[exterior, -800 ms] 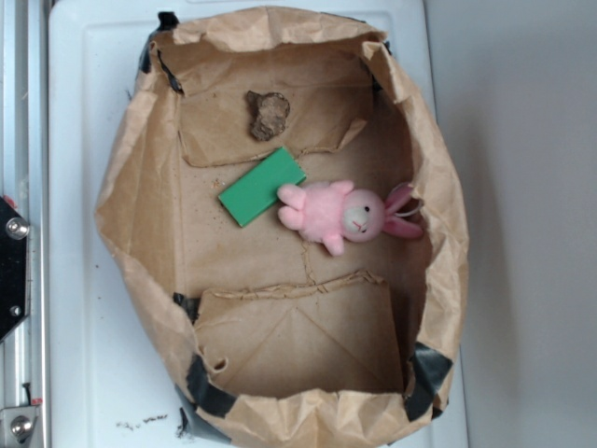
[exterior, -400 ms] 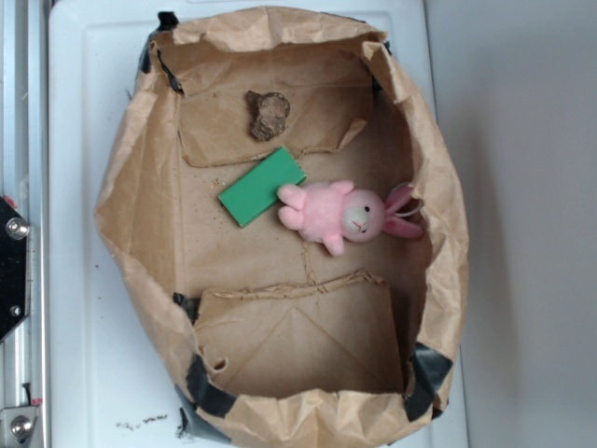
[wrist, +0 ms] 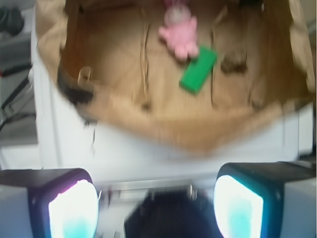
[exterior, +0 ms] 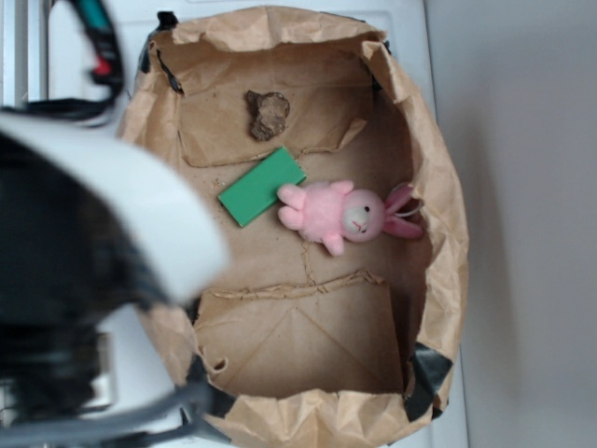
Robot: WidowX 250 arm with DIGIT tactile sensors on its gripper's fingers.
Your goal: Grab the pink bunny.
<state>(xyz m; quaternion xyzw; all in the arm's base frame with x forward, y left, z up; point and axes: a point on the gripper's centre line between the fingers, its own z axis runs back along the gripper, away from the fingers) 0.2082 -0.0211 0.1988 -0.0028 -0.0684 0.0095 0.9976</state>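
The pink bunny (exterior: pixel 338 215) lies on its back on the floor of an opened brown paper bag (exterior: pixel 438 187), ears toward the right wall. A green block (exterior: pixel 261 187) touches its feet on the left. In the wrist view the bunny (wrist: pixel 179 32) shows near the top, with the green block (wrist: pixel 198 69) just below right of it. My gripper (wrist: pixel 156 206) is open and empty, its two pads wide apart, outside the bag over the white surface. In the exterior view my blurred arm (exterior: pixel 84 243) fills the left side.
A brown crumpled scrap (exterior: pixel 268 114) lies on the bag's far flap. The bag's raised paper walls (wrist: pixel 163 129) stand between my gripper and the bunny. The bag sits on a white surface (exterior: pixel 410 28); a metal rail runs along the left.
My arm has swung into the exterior view from the left and now covers the bag's left side. The bunny and green block have not moved.
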